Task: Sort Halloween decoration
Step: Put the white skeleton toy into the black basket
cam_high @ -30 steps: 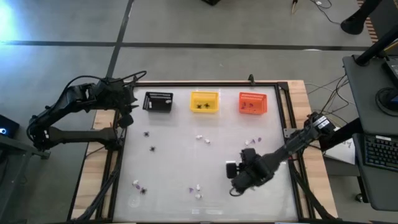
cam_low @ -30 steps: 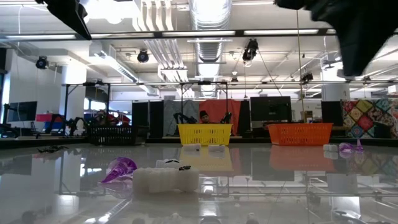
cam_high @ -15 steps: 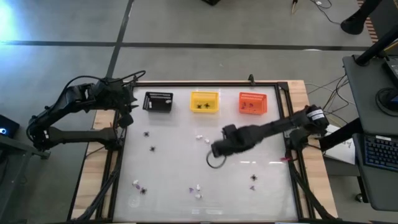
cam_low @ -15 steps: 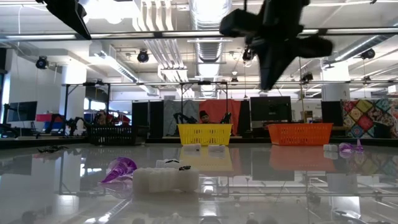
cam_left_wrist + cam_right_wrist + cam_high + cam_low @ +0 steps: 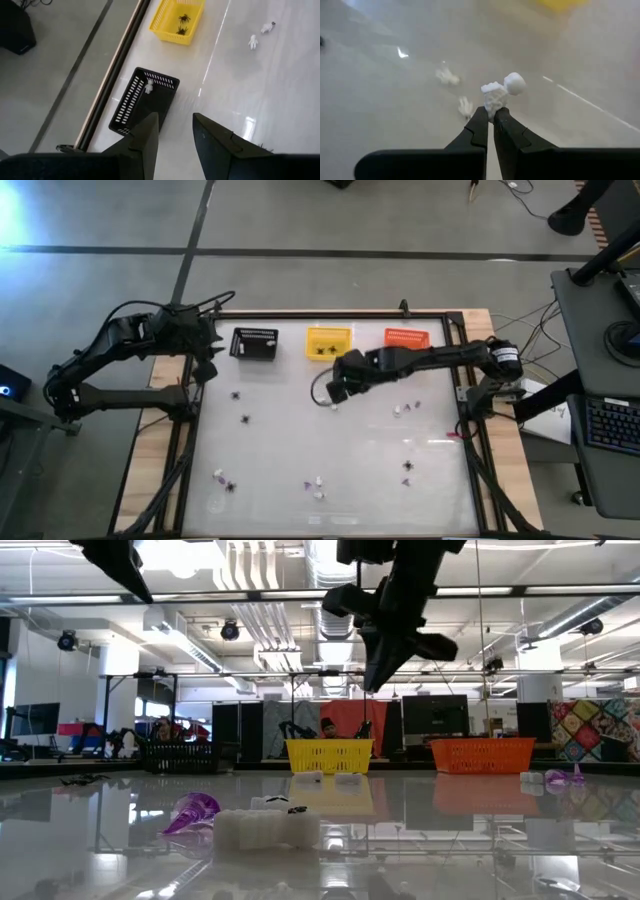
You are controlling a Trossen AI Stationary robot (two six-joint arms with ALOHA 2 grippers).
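A: Where's the right pincer (image 5: 490,116) now?

B: Up over the bench (image 5: 300,430) mid, a bit toward the far edge, just short of the yellow basket (image 5: 329,342). Clenched on a white bit (image 5: 501,93), a tiny skeleton-like figure sticking out past the tips.

A: And the left pincer (image 5: 175,131)?

B: Parked at the far left corner, just left of the black basket (image 5: 142,101). Fingers apart, nothing between them.

A: What's in the baskets?

B: Black one has a white bit (image 5: 148,86) inside. Yellow has two spiders (image 5: 182,24). Orange basket (image 5: 406,345) sits far right of the row along the far edge; dark specks in it, can't tell what.

A: Rest of the stuff?

B: Scattered on the bench. Two white bits (image 5: 455,90) lie right under the right pincer. Spiders (image 5: 240,407) near the left edge, a purple bit (image 5: 218,475) w/ another spider by the near left corner, white bits (image 5: 318,487) at the near edge mid, one spider (image 5: 407,467) toward the right edge.
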